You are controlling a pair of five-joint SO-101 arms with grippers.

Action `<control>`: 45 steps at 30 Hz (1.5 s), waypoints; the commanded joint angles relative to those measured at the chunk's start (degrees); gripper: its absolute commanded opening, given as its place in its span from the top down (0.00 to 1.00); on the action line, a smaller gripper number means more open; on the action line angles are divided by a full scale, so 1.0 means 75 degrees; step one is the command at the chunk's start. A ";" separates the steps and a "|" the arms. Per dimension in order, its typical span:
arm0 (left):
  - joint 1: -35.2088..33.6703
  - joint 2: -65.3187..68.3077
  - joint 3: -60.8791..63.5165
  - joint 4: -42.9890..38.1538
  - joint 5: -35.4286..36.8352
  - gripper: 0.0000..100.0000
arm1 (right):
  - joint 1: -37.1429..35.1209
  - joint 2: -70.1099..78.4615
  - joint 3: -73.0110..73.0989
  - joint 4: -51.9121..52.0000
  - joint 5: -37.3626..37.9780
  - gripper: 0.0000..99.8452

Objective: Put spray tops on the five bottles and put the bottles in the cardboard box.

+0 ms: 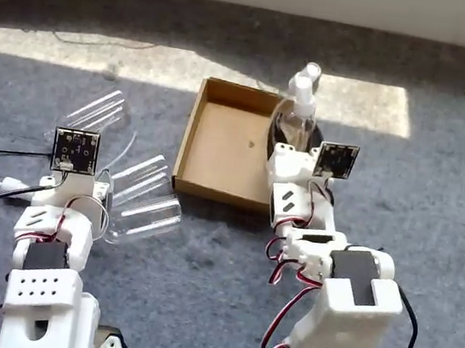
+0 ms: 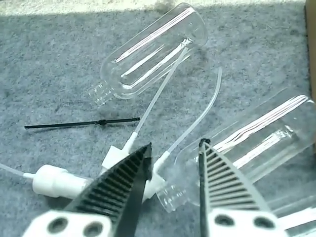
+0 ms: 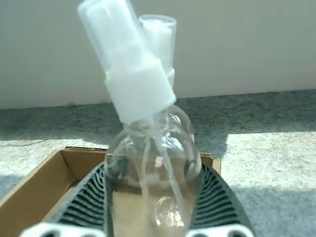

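Grey carpet (image 1: 199, 290) with sunlit patches lies under me. My right gripper (image 3: 153, 182) is clenched on a clear plastic bottle (image 3: 148, 163) wearing a white spray top (image 3: 133, 74), at the right rim of the shallow brown cardboard box (image 1: 219, 146). My left gripper (image 2: 174, 153) hangs released over capless clear bottles (image 2: 153, 49) lying beside a loose white sprayer (image 2: 49, 178).

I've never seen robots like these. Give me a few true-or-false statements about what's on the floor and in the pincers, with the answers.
1. The right pincer grips a bottle with a spray top on. True.
2. The left pincer is shut on a bottle. False: it is open and holds nothing.
3. A loose spray top lies on the carpet. True.
4. Every bottle wears a top. False: the lying bottle has a bare neck.
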 commanded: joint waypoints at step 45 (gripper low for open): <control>0.0147 -0.0123 -0.0041 -0.0164 -0.0023 0.85 | -0.0275 -0.0053 -0.0275 -0.0135 0.0469 0.86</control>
